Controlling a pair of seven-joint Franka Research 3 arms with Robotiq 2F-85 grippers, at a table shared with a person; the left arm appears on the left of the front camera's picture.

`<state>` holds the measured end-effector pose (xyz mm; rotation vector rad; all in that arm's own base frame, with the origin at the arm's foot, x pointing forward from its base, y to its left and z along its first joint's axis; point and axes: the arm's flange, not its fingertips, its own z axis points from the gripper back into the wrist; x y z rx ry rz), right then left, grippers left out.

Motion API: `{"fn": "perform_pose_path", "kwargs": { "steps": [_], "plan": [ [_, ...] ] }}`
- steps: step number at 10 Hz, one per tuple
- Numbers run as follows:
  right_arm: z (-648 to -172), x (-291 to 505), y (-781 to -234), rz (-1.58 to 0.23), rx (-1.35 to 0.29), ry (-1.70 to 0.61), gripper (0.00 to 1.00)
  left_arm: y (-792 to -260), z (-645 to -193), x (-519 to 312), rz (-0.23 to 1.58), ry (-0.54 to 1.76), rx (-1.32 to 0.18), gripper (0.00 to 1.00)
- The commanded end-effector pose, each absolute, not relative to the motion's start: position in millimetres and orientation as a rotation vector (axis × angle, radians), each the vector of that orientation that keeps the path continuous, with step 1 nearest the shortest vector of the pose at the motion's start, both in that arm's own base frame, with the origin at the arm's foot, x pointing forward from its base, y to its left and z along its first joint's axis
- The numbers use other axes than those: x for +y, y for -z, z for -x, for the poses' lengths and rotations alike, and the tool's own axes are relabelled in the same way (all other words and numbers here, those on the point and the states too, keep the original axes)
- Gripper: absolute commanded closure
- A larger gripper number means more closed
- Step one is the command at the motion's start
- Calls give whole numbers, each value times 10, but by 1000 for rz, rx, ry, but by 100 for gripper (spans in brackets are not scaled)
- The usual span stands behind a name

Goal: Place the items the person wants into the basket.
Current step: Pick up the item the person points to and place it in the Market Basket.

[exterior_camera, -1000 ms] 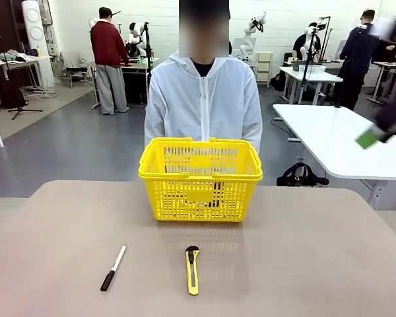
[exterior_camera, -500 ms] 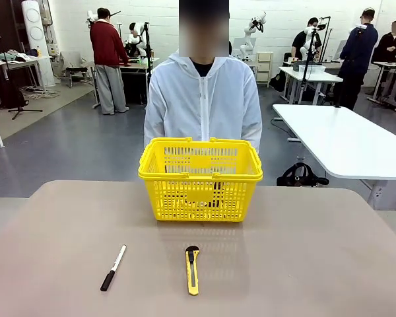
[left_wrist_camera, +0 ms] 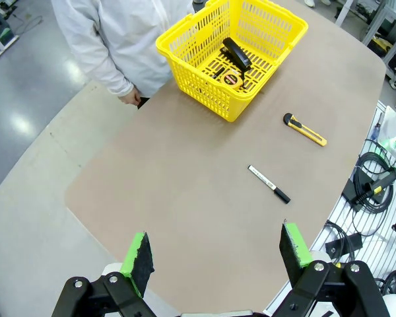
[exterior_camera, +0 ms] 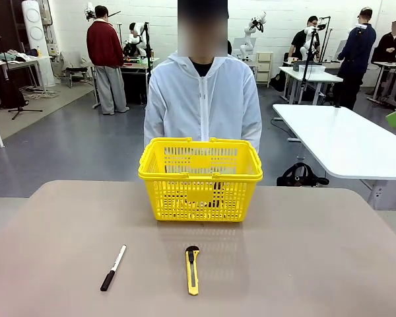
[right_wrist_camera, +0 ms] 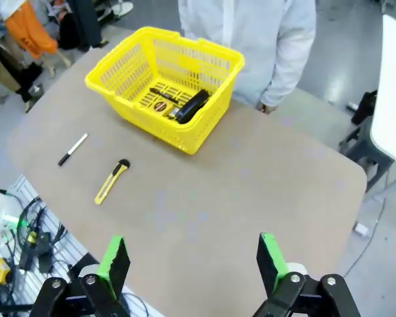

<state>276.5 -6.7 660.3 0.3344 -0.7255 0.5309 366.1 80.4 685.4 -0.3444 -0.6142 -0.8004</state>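
We are hovering both claws, left (left_wrist_camera: 214, 254) and right (right_wrist_camera: 193, 264), spread wide and empty; tape measure (left_wrist_camera: 233, 80) and pen (right_wrist_camera: 160, 93) are lying inside the basket (exterior_camera: 200, 176), so we judge the task done.

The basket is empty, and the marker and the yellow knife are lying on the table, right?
Not quite. The basket isn't empty: the left wrist view shows a tape measure and another black item inside it. The marker and yellow knife are on the table, as you said.

left end effector (left_wrist_camera: 214, 252): high above table, jaws wide | right end effector (right_wrist_camera: 193, 260): same, jaws wide
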Motion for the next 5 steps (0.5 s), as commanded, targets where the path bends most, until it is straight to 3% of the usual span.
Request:
{"fn": "perform_pose_path", "kwargs": {
  "steps": [1, 5],
  "plan": [
    [-2844, 32, -6496, -334, -712, -502, 0, -6854, -3644, 801, 337, 791, -606, 1],
    [-2765, -67, -6603, -334, -726, -531, 0, -6854, -3644, 801, 337, 791, -606, 1]
  ]
}}
